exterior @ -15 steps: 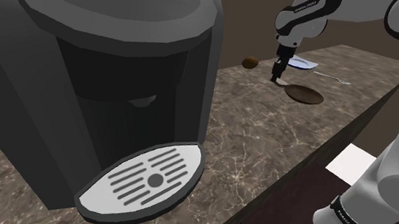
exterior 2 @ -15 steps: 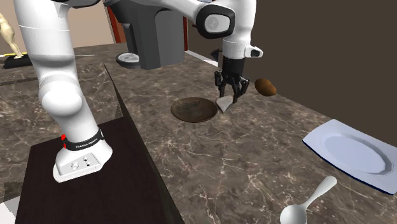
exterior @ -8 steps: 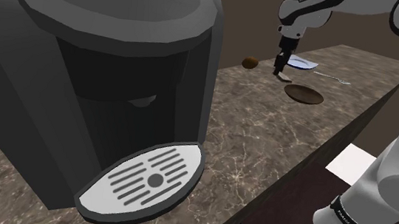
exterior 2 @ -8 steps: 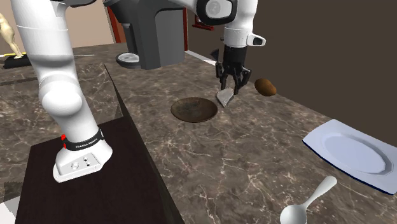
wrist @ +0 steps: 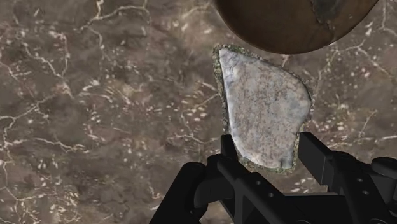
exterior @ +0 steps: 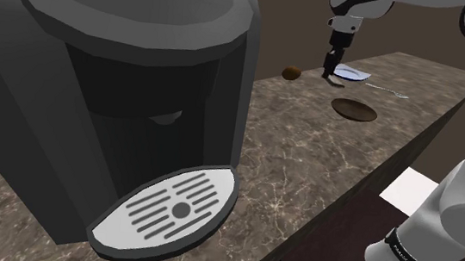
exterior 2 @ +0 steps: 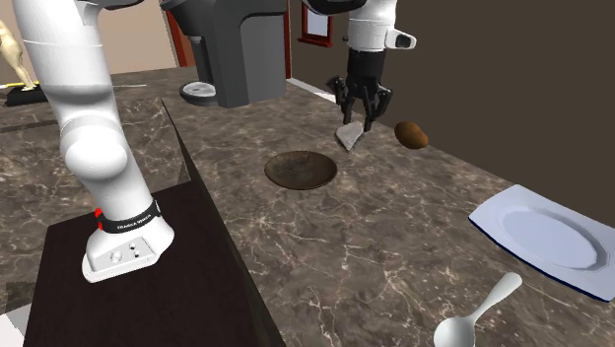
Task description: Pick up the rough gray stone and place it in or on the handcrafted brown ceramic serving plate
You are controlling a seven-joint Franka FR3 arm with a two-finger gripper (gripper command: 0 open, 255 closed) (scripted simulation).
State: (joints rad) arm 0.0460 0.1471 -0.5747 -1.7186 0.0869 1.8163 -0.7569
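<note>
A flat, rough gray stone (wrist: pixel 264 111) hangs between my black fingers, clear of the marble counter. My gripper (exterior 2: pixel 360 116) is shut on its upper end, and the stone (exterior 2: pixel 350 136) points down below the fingertips. The round brown plate (exterior 2: pixel 301 170) lies flat on the counter, lower and toward the stand from the stone. In the wrist view the plate (wrist: pixel 292 22) sits just beyond the stone's far tip, with my gripper (wrist: pixel 267 153) clasping the near end. In the shoulder view my gripper (exterior: pixel 331 71) hovers above and left of the plate (exterior: pixel 353 110).
A big dark coffee machine (exterior: pixel 114 80) fills the shoulder view's left. A small brown oval object (exterior 2: pixel 411 134) lies just past the gripper. A pale rectangular plate (exterior 2: pixel 547 237) and a white spoon (exterior 2: pixel 478 315) lie further along the counter. The counter edge (exterior 2: pixel 212 207) runs beside the stand.
The gripper has risen straight up with the stone, lifting it from just above the counter to well clear of it. The plate has not moved.
</note>
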